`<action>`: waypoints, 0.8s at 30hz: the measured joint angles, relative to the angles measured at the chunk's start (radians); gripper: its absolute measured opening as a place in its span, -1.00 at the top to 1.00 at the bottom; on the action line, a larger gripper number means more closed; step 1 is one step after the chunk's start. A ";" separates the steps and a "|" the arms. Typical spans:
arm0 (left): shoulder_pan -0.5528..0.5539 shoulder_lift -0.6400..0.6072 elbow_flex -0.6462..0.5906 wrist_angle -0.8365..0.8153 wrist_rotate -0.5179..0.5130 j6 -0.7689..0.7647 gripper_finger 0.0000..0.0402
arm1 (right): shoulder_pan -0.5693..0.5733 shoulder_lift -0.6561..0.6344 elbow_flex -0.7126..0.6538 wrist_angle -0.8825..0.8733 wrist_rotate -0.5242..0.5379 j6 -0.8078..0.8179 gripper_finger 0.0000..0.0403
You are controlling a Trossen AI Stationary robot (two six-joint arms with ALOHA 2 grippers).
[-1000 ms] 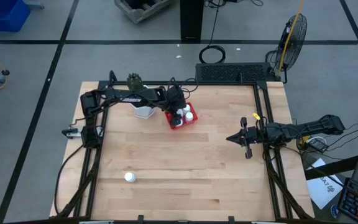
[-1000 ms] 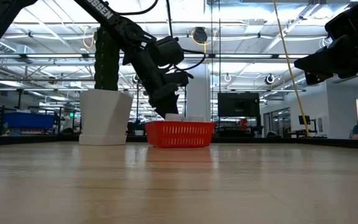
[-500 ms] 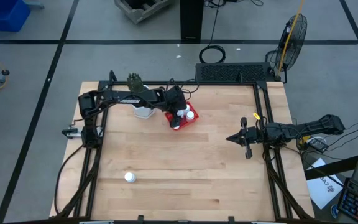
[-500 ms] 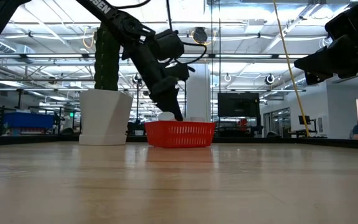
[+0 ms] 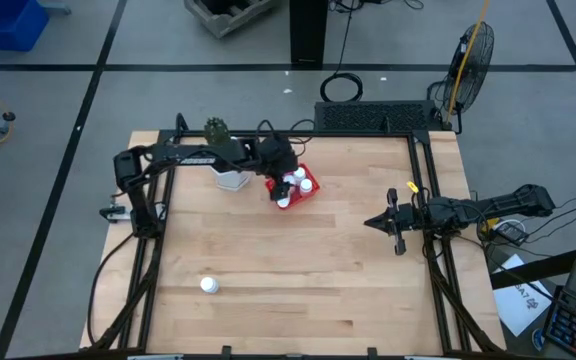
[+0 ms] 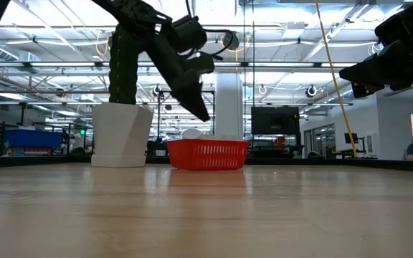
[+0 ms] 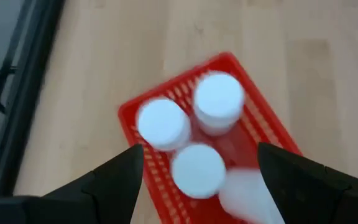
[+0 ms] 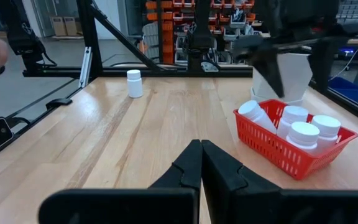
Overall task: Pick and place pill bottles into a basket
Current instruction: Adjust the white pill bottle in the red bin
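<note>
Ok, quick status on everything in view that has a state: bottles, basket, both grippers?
Basket: upright, holding four bottles.
Bottles in basket: three upright, one leaning.
Loose bottle: upright on the table, alone.
Left gripper: open, empty, above the basket.
Right gripper: shut, empty, waiting.

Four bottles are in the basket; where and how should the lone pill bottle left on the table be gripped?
The remaining pill bottle stands upright, alone on bare wood, far from the basket. Probably best to come straight down and close the fingers across its round body just below the cap; nothing crowds any side. The left gripper is open above the basket.
</note>
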 joint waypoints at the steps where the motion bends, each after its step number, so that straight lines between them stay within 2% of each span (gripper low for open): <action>1: -0.003 -0.009 0.000 -0.029 0.009 0.005 -0.57 | 0.000 0.000 0.000 0.000 0.000 0.000 1.00; 5: -0.038 -0.036 0.000 -0.104 0.064 0.036 -0.51 | 0.000 0.001 0.000 0.000 0.000 0.000 1.00; 12: -0.152 -0.038 -0.001 -0.186 0.066 0.068 -0.51 | 0.000 0.007 0.000 0.000 0.000 0.000 1.00; 19: -0.258 -0.038 -0.003 -0.216 -0.064 0.072 -0.49 | 0.000 0.007 0.000 0.000 0.000 0.000 1.00; 24: -0.298 -0.038 -0.078 -0.172 -0.168 0.070 -0.44 | 0.000 0.007 0.000 0.000 0.000 0.000 1.00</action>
